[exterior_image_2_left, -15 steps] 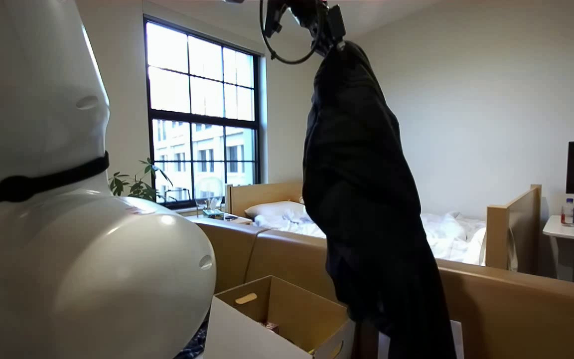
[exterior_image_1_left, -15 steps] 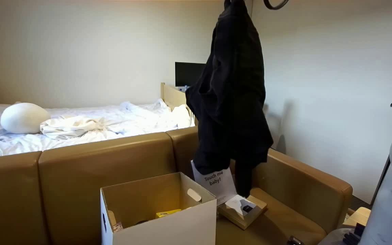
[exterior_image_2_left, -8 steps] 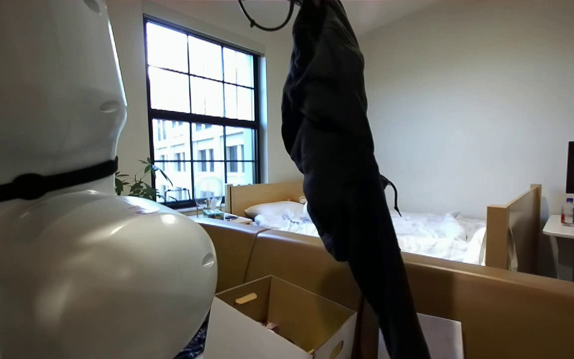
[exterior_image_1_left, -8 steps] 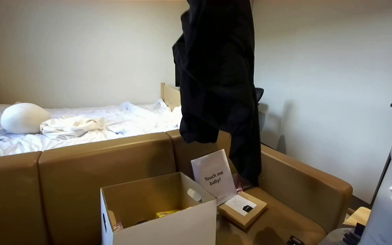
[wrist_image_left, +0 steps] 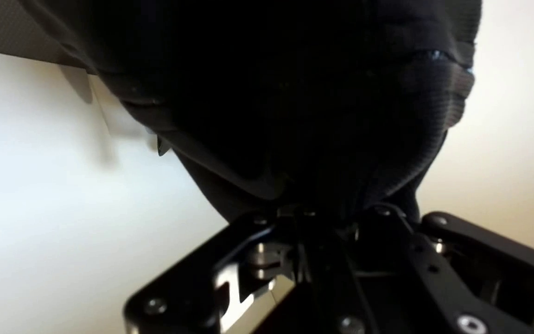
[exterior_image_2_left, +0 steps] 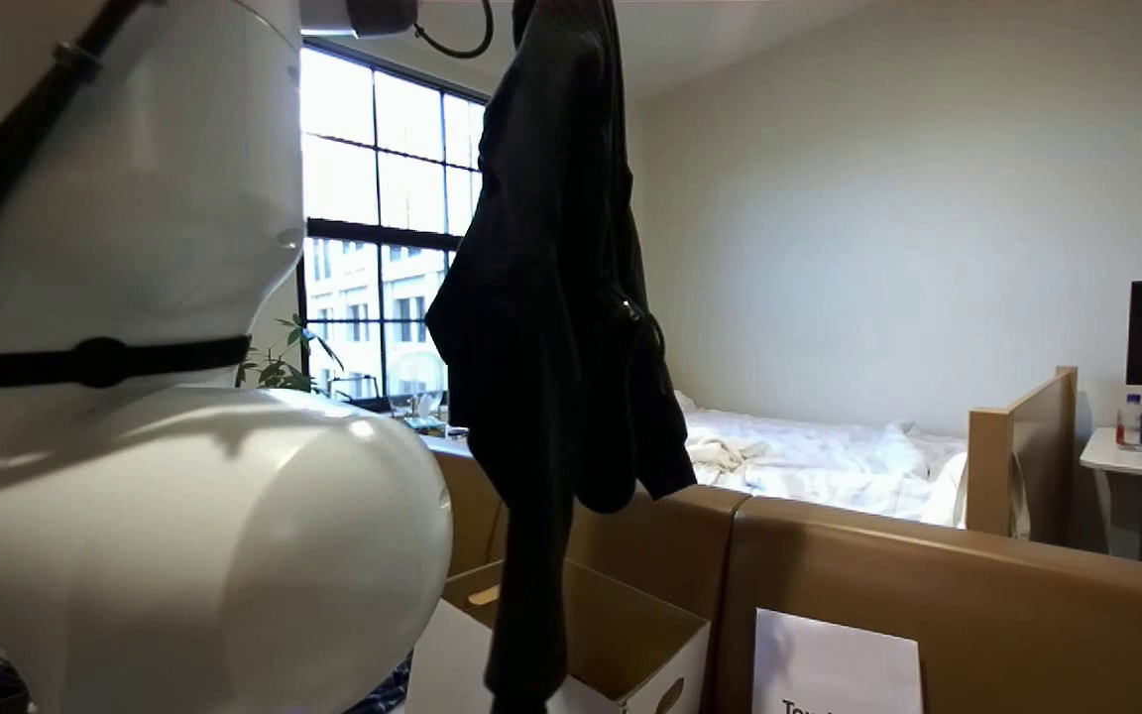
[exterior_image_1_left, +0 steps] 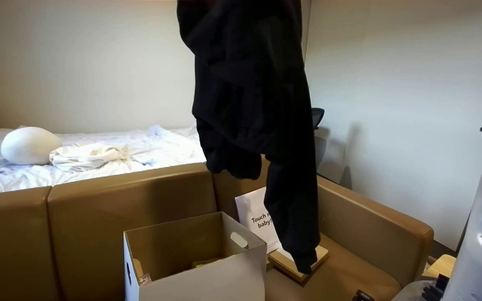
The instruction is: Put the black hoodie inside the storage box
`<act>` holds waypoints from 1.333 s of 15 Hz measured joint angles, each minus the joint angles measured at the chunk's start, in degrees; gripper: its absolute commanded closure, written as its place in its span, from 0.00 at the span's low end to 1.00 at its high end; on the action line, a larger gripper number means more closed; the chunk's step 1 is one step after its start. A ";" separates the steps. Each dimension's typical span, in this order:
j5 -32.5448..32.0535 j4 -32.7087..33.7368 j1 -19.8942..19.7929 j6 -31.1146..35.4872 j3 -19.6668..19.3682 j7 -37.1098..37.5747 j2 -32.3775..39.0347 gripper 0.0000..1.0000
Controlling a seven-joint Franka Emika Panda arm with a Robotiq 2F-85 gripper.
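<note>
The black hoodie (exterior_image_1_left: 249, 92) hangs in the air from above in both exterior views (exterior_image_2_left: 541, 268). One long sleeve (exterior_image_1_left: 293, 217) reaches lowest, right of the storage box in that exterior view. In an exterior view, the sleeve passes in front of the storage box (exterior_image_2_left: 626, 615). The white storage box (exterior_image_1_left: 207, 280) is open at the top with a tan inside and handle holes. My gripper (wrist_image_left: 327, 215) is shut on bunched hoodie cloth in the wrist view; the cloth hides the fingertips. The gripper is above the frame in an exterior view.
A brown sofa (exterior_image_1_left: 128, 196) stands behind the storage box. A white sign (exterior_image_1_left: 251, 209) and a flat cardboard box (exterior_image_1_left: 285, 267) are beside the storage box, partly covered by the sleeve. Small items (exterior_image_1_left: 201, 264) lie inside it. My white arm (exterior_image_2_left: 333, 516) stands close by.
The hoodie has risen, then its sleeve dropped lower again, and it has shifted left in both exterior views. The arm has turned and come further into view. The storage box has not moved.
</note>
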 measured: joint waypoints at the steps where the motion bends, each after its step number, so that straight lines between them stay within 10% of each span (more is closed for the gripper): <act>1: -3.39 1.36 1.81 -0.42 1.19 3.02 1.74 0.93; 11: -31.12 16.00 15.87 -0.14 -0.64 24.02 19.02 0.93; 20: -25.08 21.46 24.32 11.98 -24.74 31.38 22.40 0.93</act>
